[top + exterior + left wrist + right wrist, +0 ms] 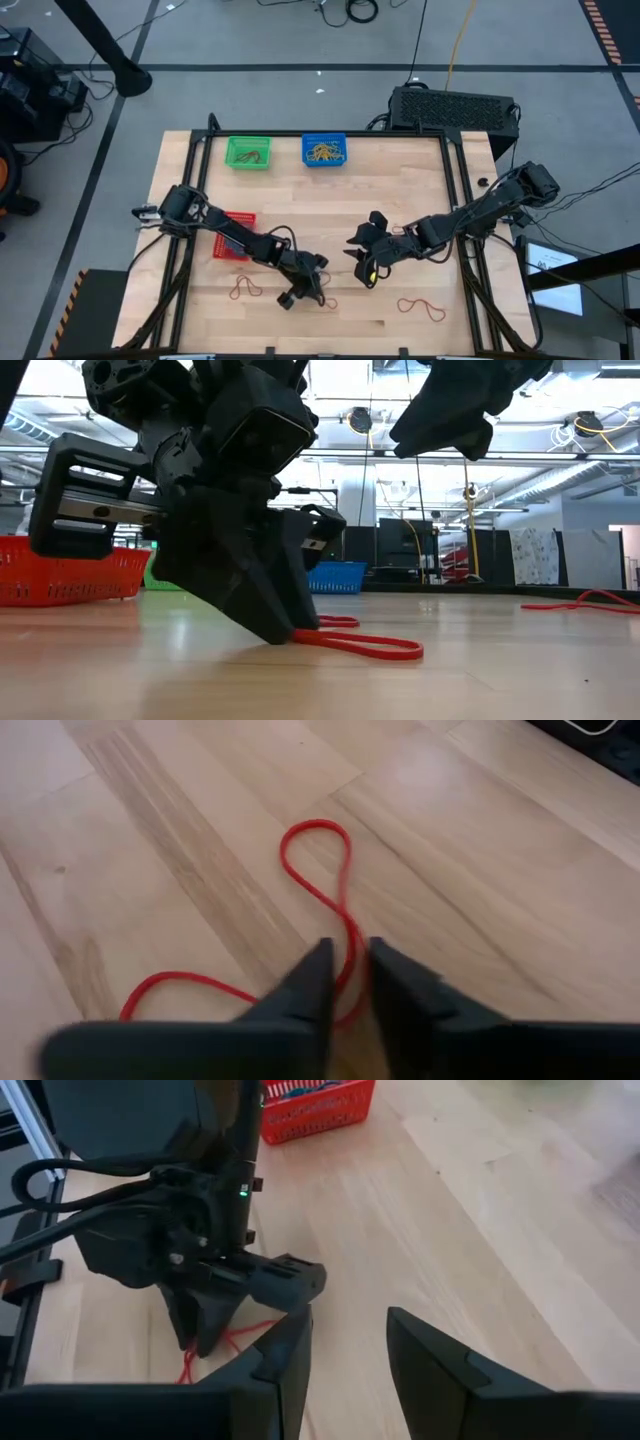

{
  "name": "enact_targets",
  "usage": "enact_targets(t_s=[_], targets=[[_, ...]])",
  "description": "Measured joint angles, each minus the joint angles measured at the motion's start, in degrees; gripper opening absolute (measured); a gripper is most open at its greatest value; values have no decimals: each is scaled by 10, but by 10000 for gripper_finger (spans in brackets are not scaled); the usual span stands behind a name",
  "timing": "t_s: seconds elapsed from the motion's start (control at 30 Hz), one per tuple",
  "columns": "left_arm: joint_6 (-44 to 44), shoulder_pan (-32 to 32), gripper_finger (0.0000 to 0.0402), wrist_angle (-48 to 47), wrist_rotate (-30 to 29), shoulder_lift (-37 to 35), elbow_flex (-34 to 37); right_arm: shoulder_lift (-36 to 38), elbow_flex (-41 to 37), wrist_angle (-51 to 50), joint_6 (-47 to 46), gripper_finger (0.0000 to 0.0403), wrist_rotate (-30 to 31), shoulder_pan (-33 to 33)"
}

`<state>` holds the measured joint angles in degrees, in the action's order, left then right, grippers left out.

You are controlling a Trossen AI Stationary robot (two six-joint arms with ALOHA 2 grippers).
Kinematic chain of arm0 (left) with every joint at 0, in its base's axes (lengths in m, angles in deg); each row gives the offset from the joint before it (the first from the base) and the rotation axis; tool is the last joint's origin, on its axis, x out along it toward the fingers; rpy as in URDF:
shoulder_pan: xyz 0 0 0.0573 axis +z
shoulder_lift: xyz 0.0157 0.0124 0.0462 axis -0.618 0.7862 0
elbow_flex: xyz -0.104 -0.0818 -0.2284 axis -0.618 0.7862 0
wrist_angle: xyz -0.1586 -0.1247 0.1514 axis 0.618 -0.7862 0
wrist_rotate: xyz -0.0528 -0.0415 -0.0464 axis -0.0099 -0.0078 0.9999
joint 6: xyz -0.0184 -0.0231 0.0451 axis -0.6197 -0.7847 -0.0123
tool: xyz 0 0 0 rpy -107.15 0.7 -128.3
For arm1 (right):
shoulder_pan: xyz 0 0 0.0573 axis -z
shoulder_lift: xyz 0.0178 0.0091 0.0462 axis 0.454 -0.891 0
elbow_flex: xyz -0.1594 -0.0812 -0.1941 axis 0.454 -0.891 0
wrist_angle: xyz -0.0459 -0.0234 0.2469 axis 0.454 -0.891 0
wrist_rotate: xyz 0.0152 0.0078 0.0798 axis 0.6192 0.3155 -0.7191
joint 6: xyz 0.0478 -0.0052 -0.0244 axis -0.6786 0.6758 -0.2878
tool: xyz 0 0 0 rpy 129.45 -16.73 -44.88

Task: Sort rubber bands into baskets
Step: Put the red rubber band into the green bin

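1. Down at the front middle of the wooden surface (420,170), the left pincer (300,292) is tipped onto the boards, its fingers (310,990) drawn narrow around a strand of a red rubber band (318,880); the left wrist view shows the strand passing between the tips, and the band lies twisted in a figure-eight on the wood.
2. Seen from the low view, that same red band (365,645) trails out flat from under the pincer tip (285,630).
3. Nearby, toward the right, the right pincer (365,262) hangs above the surface with its fingers (290,1355) partly open and nothing between them.
4. Two more red rubber bands lie loose near the front edge: one left of the left pincer (244,289), one well to the right (421,308).
5. Along the far edge, the green basket (248,152) and the blue basket (324,150) sit side by side but apart; the blue one holds yellow-tan bands.
6. Further forward on the left, the red basket (236,236) sits partly under the left arm.
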<state>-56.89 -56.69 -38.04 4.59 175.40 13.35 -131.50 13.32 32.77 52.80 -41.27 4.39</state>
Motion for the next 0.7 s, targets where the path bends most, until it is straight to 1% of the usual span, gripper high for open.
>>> enact_targets(t_s=[0.07,0.1,0.23,0.33,0.43,0.53,0.7], targets=[[-3,0,26,-1,0,-2,0,0,0,0,0,123,0,0],[-4,0,14,-4,0,-7,1,0,0,0,1,123,0,0],[-5,-1,7,-39,-14,-43,5,0,0,-1,2,123,0,0],[-4,-7,4,-69,-42,-103,4,0,0,-2,3,123,0,0],[-3,-14,3,-127,-79,-171,3,0,0,-3,7,123,0,0],[-3,-19,2,-196,-134,-244,4,0,0,-3,16,123,0,0],[-4,-17,1,-333,-291,-352,3,0,0,-3,21,123,0,0]])
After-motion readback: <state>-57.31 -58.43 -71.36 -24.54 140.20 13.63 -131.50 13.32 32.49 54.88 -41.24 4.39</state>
